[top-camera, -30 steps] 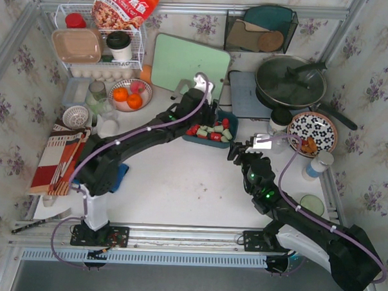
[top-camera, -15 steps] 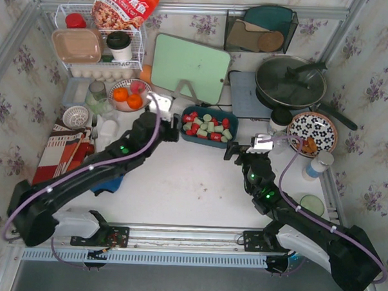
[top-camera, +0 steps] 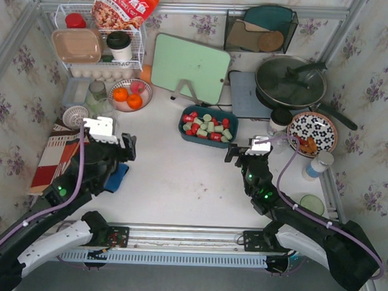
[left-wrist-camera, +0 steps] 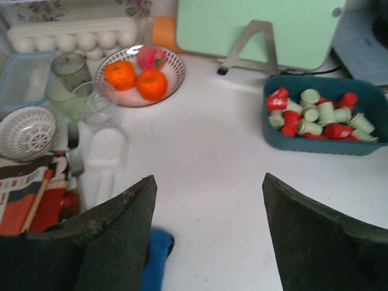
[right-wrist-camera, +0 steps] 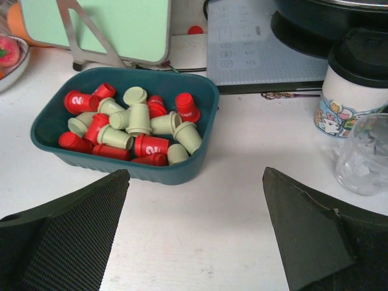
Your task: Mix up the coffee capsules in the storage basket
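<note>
Seemingly the coffee capsules (right-wrist-camera: pixel 139 118) are lying well mixed in the storage basket (right-wrist-camera: pixel 170 176), left gripper (left-wrist-camera: pixel 207 179) and right gripper (right-wrist-camera: pixel 195 173) hanging open, empty.

You have a white counter (top-camera: pixel 179 183). Near its middle back sits the teal storage basket (right-wrist-camera: pixel 139 173), with a green cutting board (top-camera: pixel 189 68) propped on a stand just behind it. To your left are a fruit plate (left-wrist-camera: pixel 174 70), glass cups (left-wrist-camera: pixel 91 100), a striped cloth (top-camera: pixel 52 158) and a blue cloth (top-camera: pixel 120 178). To your right are a grey cooktop (top-camera: pixel 244 99) and a flowered plate (top-camera: pixel 317 128).
</note>
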